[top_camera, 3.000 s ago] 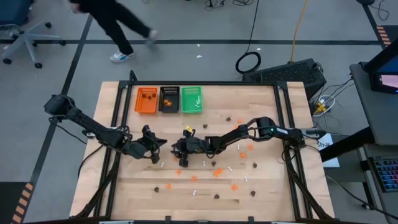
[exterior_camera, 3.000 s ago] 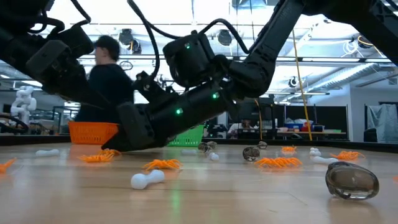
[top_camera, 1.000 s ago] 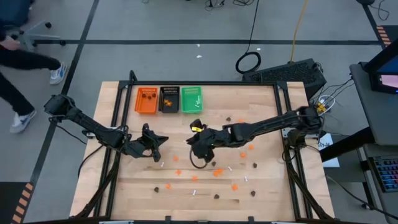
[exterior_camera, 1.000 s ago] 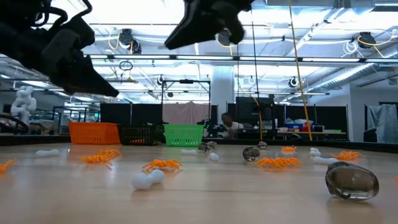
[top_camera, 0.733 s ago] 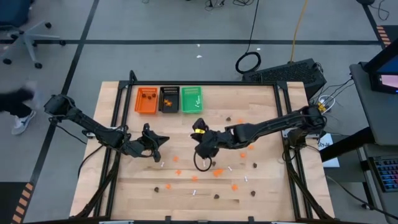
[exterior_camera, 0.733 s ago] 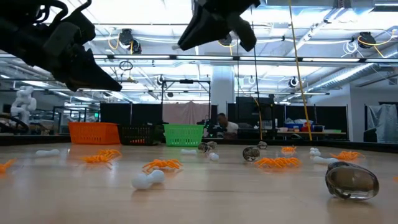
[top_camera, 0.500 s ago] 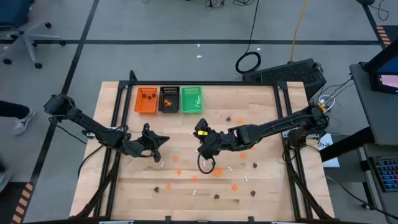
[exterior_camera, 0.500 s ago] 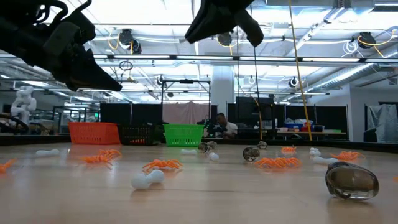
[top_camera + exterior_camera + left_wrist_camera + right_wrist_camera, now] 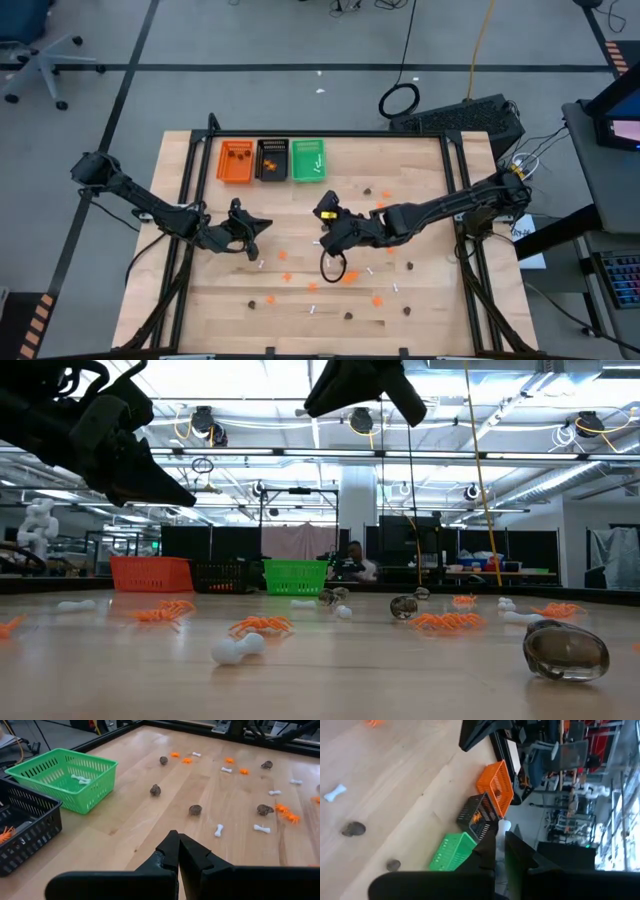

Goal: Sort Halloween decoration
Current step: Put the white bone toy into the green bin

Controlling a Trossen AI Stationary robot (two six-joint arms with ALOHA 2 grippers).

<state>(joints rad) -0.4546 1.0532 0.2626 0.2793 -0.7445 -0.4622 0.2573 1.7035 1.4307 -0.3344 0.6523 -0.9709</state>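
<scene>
Right gripper [image 9: 322, 212] sat above mid-table, fingers pressed together; right wrist view showed something pale, looked like one of the white bones, pinched at the tips [image 9: 501, 827], though small enough that this was a judgement. Left gripper [image 9: 262, 224] hung over the left half of the table, jaws pressed together, nothing in them, waiting

Halloween decoration lay scattered across the wooden table [image 9: 430, 170]: orange spiders [image 9: 262, 625], brown blobs [image 9: 195, 810], white bones [image 9: 218, 830], mostly mid-table and toward the near edge. Three trays stood in a row at the far edge: orange tray [image 9: 235, 161], black tray [image 9: 271, 160], green tray [image 9: 308, 160]. Green one already held white bones [image 9: 80, 779]

Step in hand was probably carrying to a tray. To do it well: keep the pinch firm, travel high enough to clear the basket walls, centre over the green tray rather than its rim, and lower before opening so a light piece would not bounce out. Black tray sat touching it, so drift leftward risked a mis-sort
</scene>
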